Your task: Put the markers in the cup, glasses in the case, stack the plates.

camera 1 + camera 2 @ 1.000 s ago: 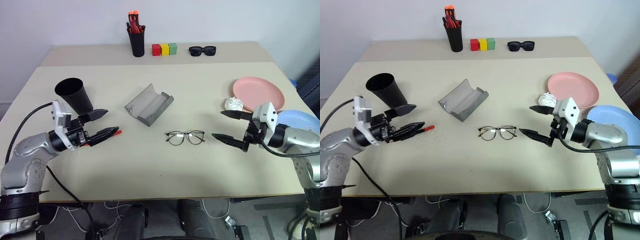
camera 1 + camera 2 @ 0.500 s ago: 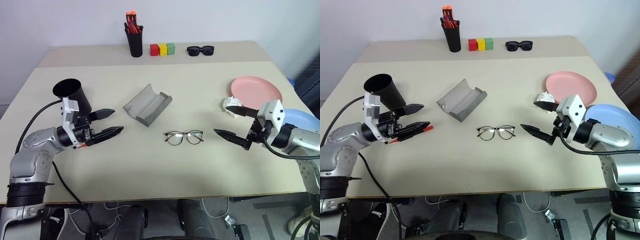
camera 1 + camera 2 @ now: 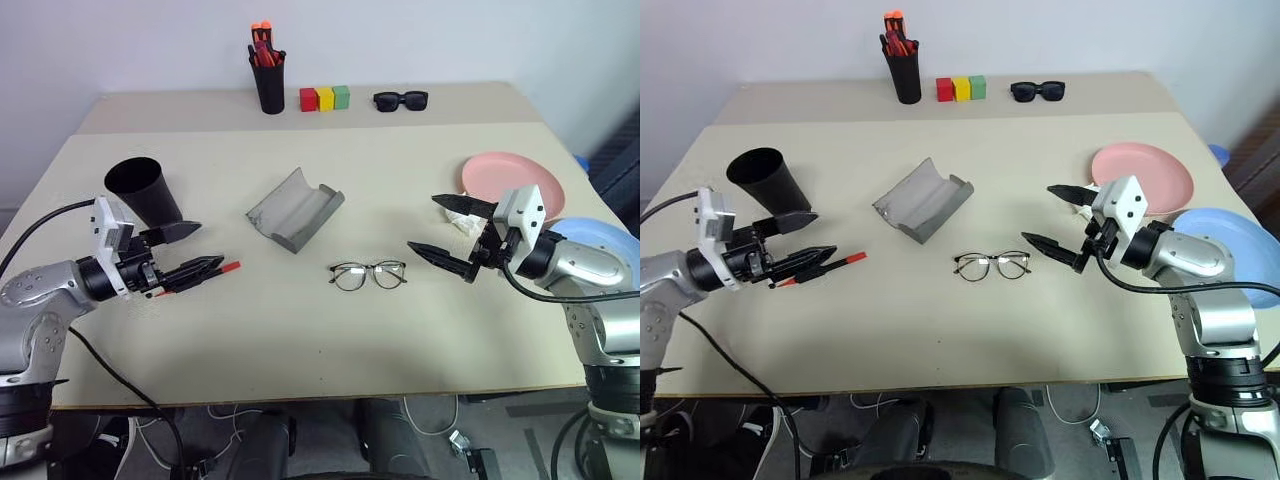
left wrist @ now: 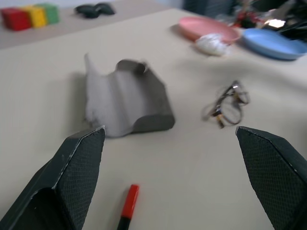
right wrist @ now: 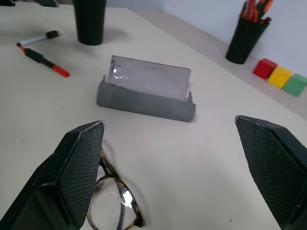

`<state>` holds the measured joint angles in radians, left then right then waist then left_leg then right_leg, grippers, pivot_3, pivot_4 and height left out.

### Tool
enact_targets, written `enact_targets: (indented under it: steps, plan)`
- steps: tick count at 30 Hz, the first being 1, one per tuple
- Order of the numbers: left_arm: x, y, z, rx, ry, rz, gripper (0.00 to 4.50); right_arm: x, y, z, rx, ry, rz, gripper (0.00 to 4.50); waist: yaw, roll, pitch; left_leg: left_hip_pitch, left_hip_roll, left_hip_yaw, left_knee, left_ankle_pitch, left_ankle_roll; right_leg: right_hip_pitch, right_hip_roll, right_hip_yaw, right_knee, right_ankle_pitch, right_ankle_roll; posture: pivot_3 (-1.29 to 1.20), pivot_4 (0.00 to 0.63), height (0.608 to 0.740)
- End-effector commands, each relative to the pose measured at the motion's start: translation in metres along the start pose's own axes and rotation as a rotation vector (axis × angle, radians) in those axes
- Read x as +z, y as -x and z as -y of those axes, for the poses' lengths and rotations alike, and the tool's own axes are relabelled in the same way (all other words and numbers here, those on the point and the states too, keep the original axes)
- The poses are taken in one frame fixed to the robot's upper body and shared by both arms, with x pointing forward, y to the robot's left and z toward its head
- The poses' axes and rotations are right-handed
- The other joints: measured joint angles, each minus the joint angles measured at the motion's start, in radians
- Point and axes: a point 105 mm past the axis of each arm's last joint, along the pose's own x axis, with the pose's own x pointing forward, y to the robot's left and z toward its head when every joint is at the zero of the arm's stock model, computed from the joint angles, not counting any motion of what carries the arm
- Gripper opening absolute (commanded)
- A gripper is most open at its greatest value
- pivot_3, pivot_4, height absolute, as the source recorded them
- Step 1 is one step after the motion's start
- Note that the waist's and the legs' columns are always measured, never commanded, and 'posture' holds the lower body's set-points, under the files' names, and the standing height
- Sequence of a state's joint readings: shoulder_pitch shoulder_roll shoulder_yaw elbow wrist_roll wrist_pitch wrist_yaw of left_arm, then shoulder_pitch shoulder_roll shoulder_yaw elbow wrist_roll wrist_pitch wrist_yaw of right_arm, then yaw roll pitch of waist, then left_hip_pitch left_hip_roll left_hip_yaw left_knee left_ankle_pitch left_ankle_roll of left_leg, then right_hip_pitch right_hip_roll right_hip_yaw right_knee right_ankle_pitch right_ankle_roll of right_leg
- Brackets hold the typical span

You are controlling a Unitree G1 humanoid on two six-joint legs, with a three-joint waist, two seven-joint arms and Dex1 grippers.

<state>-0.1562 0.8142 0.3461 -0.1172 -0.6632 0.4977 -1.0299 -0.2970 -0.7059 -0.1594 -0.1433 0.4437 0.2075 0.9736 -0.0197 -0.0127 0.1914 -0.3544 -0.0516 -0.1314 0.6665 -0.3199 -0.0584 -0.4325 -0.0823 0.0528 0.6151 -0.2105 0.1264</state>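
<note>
A black marker [image 3: 230,267] with a red end lies on the table, mostly under the lower finger of my open, empty left gripper [image 3: 208,246]. The black cup [image 3: 140,188] stands upright just behind that gripper. In the right wrist view a second pen [image 5: 38,38], white with a black cap, lies near the cup. The wire-framed glasses [image 3: 370,274] rest at mid-table, with the grey case [image 3: 296,208] lying open behind them. My right gripper [image 3: 423,222] hovers open and empty just right of the glasses. The pink plate [image 3: 513,178] and blue plate [image 3: 600,240] sit apart at the right.
A crumpled white wad [image 3: 462,215] lies by the pink plate's near rim. At the table's back stand a black pen holder [image 3: 270,82] full of orange-capped pens, three coloured blocks [image 3: 325,98] and black sunglasses [image 3: 401,100].
My left gripper has drawn back toward the table's left edge, uncovering the marker's red end. My right gripper has shifted left and up, closer to the glasses. Both stayed open.
</note>
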Motion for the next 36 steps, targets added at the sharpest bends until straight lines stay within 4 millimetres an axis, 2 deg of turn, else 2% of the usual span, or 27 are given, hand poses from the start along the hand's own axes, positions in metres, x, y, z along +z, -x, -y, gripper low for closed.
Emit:
enact_targets:
  steps: [1,3,5,8,9,12,17,22,24,27,32,36]
  plan:
    - [0.021,0.022,-0.014,0.175,0.019,0.021,4.5,0.013,-0.007,0.0,0.001,0.041,0.063,4.45,-0.003,0.0,0.0,0.0,0.0,0.0,0.0,0.0,0.0,0.0,0.0,0.0,0.0,0.0,0.0,0.0,0.15,0.74]
    - [0.02,0.034,-0.025,0.317,0.067,0.016,4.5,0.013,-0.009,-0.003,0.006,0.04,0.07,4.45,-0.001,0.0,0.0,0.0,0.0,0.0,0.0,0.0,0.0,0.0,0.0,0.0,0.0,0.0,0.0,0.0,0.15,0.74]
    - [0.021,0.045,-0.03,0.376,0.151,0.041,4.5,0.012,-0.009,-0.004,0.011,0.032,0.071,4.45,0.002,0.0,0.0,0.0,0.0,0.0,0.0,0.0,0.0,0.0,0.0,0.0,0.0,0.0,0.0,0.0,0.15,0.74]
    - [0.013,0.058,-0.03,0.426,0.259,-0.01,4.5,0.008,-0.005,-0.004,0.017,0.021,0.065,4.45,0.003,0.0,0.0,0.0,0.0,0.0,0.0,0.0,0.0,0.0,0.0,0.0,0.0,0.0,0.0,0.0,0.15,0.74]
    - [0.004,0.065,-0.036,0.485,0.313,-0.063,4.5,0.003,-0.003,-0.002,0.016,0.016,0.06,4.45,0.004,0.0,0.0,0.0,0.0,0.0,0.0,0.0,0.0,0.0,0.0,0.0,0.0,0.0,0.0,0.0,0.15,0.74]
    - [-0.019,0.086,-0.064,0.751,0.334,-0.175,4.5,-0.003,-0.002,-0.002,0.025,0.014,0.055,4.45,0.003,0.0,0.0,0.001,0.0,-0.001,0.0,0.0,0.0,0.001,0.0,0.0,0.0,0.0,0.0,0.0,0.15,0.74]
    - [-0.029,0.095,-0.08,0.953,0.404,-0.126,4.5,-0.002,-0.008,-0.004,0.044,0.013,0.066,4.45,0.003,0.0,0.0,0.001,0.0,-0.001,0.0,0.0,0.0,0.001,0.0,0.0,0.0,0.0,0.0,0.0,0.15,0.74]
    - [-0.035,0.081,-0.087,1.028,0.493,-0.071,4.5,-0.001,-0.011,-0.006,0.057,0.018,0.061,4.45,0.007,-0.001,0.0,0.0,-0.001,-0.001,0.0,0.001,-0.002,0.0,0.0,0.0,0.0,0.0,0.0,0.0,0.15,0.74]
    - [-0.039,0.072,-0.087,1.059,0.467,-0.114,4.5,0.0,-0.011,-0.006,0.056,0.019,0.06,4.45,0.007,-0.001,-0.001,0.0,-0.001,-0.001,0.0,0.001,-0.002,0.0,-0.001,0.0,0.0,0.0,0.0,0.0,0.15,0.74]
    - [-0.044,0.069,-0.089,1.144,0.487,-0.154,4.5,-0.002,-0.01,-0.007,0.055,0.022,0.05,4.45,0.007,-0.001,-0.001,0.0,-0.001,-0.001,0.0,0.001,-0.002,0.0,-0.001,0.0,0.0,0.0,0.0,0.0,0.15,0.74]
    - [-0.047,0.06,-0.094,1.17,0.531,-0.198,4.5,-0.001,-0.009,-0.007,0.043,0.022,0.046,4.45,0.006,-0.001,-0.001,0.0,-0.001,-0.001,0.0,0.001,-0.002,0.0,0.0,0.0,0.0,0.0,0.0,0.0,0.15,0.74]
    - [-0.048,0.04,-0.095,1.125,0.543,-0.205,4.5,-0.001,-0.008,-0.008,0.036,0.027,0.04,4.45,0.006,-0.001,-0.001,0.0,-0.001,-0.001,0.0,0.001,-0.002,0.0,-0.001,0.0,0.001,0.0,0.0,0.0,0.15,0.74]
